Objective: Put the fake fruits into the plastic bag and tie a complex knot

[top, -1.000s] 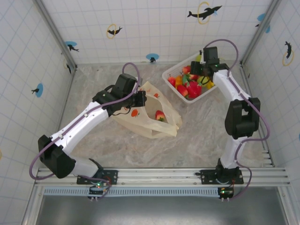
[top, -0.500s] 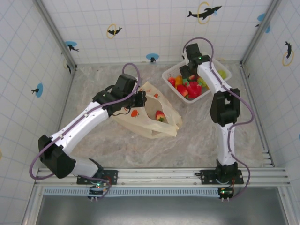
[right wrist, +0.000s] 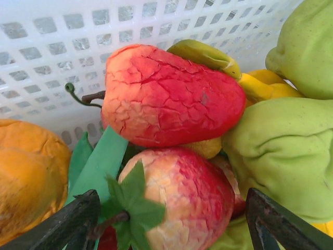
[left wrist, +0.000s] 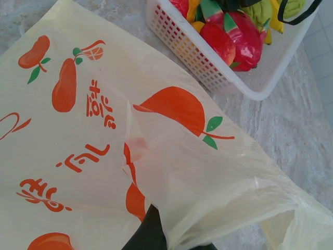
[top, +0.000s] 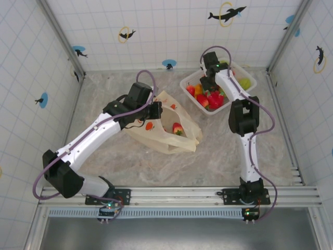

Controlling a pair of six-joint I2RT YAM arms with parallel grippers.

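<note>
Now right gripper (right wrist: 174, 219) gapes over basket (right wrist: 78, 31) fruits (right wrist: 166, 99); left gripper (top: 155, 111) pinches plastic bag (left wrist: 104, 130) rim.

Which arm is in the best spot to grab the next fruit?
The right. The right tool, open, straddles a red fruit in the white basket. The left tool is busy, shut on the plastic bag.

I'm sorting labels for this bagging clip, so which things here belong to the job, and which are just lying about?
Job: plastic bag; strawberry already in it; fake fruits waiting in the basket.
Just there: white lattice basket; dolphin wall stickers.
</note>
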